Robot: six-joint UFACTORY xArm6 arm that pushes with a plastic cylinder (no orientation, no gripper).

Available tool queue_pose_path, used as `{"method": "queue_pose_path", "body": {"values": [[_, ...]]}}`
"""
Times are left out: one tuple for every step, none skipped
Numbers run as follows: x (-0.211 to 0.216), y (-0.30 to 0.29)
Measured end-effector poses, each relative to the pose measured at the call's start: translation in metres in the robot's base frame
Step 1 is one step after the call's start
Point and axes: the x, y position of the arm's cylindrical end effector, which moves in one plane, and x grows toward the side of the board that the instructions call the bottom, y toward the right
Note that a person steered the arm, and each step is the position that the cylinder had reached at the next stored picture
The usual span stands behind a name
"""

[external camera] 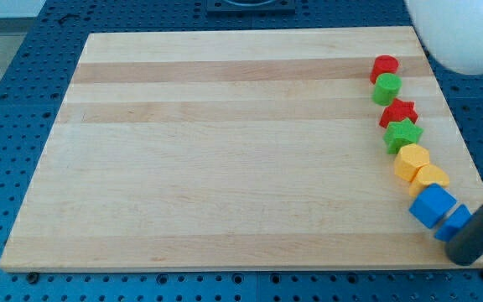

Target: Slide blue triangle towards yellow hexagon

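My tip, a bare rod w/ no jaws to spread or pinch, sits at the wooden board's bottom-right corner, touching the blue triangle. That triangle lies just right of the blue cube & right below the yellow hexagon, w/ a second yellow block between; red/green blocks line up above.

My tip ends a dark, blurred rod beneath a white rounded housing.

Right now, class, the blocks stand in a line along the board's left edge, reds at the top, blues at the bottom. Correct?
Not quite: the camera view shows the line along the board's right edge, reds at the top, blues at the bottom.
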Motion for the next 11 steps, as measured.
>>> {"method": "queue_pose_path", "body": {"values": [[0.0,0.001],[0.0,0.011],[-0.008,0.032],[-0.008,0.032],[-0.009,0.032],[-0.019,0.028],[-0.021,0.014],[-0.016,-0.007],[-0.014,-0.011],[-0.014,0.03],[-0.014,0.073]]}}
